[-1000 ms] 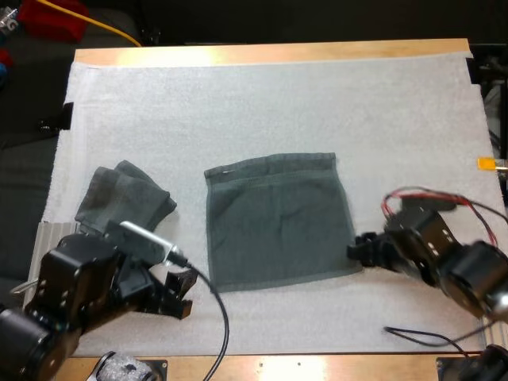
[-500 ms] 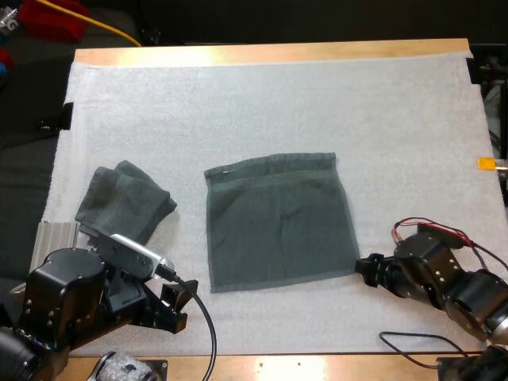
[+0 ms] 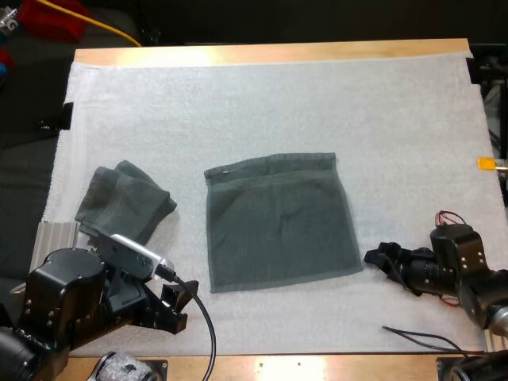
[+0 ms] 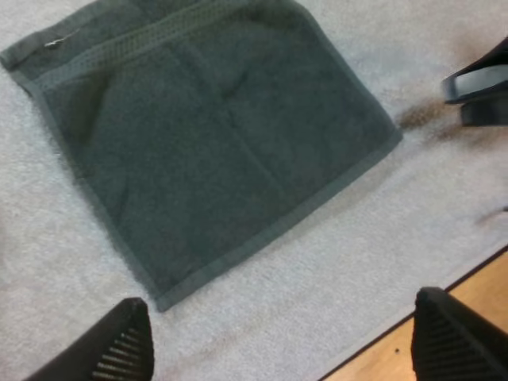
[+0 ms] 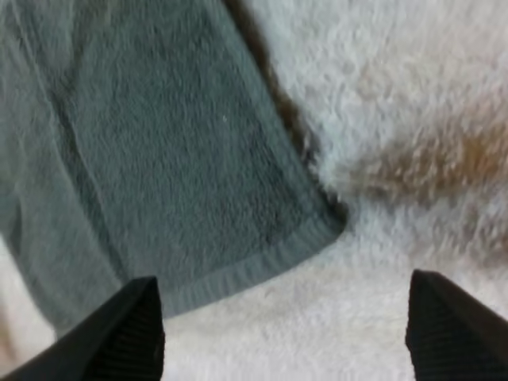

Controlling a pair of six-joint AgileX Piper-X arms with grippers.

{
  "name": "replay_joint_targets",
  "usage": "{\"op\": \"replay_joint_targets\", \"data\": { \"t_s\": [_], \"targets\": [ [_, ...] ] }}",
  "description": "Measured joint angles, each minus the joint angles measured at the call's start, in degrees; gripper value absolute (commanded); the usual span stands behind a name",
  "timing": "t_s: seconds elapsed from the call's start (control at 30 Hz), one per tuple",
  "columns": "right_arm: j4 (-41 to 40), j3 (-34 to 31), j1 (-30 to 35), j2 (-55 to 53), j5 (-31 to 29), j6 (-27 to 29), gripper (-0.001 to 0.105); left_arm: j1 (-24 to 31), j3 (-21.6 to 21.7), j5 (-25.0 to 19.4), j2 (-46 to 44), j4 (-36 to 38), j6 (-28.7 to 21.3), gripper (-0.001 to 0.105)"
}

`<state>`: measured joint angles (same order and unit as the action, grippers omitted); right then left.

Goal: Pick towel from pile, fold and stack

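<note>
The pile [image 3: 123, 202] lies just beyond the left gripper [image 3: 181, 305], fingers spread. The towel [image 3: 278, 218] lies flat ahead, between both grippers. The right gripper [image 3: 382, 259], also spread, faces its near corner; pinch both near corners together, fold evenly.

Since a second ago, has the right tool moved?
Yes. The right tool has come down lower, beside the spread towel's right edge, now facing its near corner.

Robotics lab bench: white fibrous mat [image 3: 278, 103] covering a wooden table [image 3: 270, 52], black jointed robot arms [image 3: 67, 298] sitting at near corners.
</note>
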<state>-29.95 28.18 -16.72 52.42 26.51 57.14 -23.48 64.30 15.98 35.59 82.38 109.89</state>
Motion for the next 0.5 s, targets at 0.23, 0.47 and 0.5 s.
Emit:
{"op": "replay_joint_targets", "data": {
  "t_s": [0.23,0.47,0.5],
  "targets": [
    [6.2,-1.9,0.2,6.6,5.3,0.4,0.063,0.0,0.0,0.2,0.0,0.0,0.0,0.066],
    [11.4,-1.9,0.2,12.3,6.6,0.5,0.063,0.0,0.0,0.2,0.0,0.0,0.0,0.066],
    [11.8,-1.9,0.2,13.1,6.7,0.5,0.063,0.0,0.0,0.2,0.0,0.0,0.0,0.066]
  ]
}}
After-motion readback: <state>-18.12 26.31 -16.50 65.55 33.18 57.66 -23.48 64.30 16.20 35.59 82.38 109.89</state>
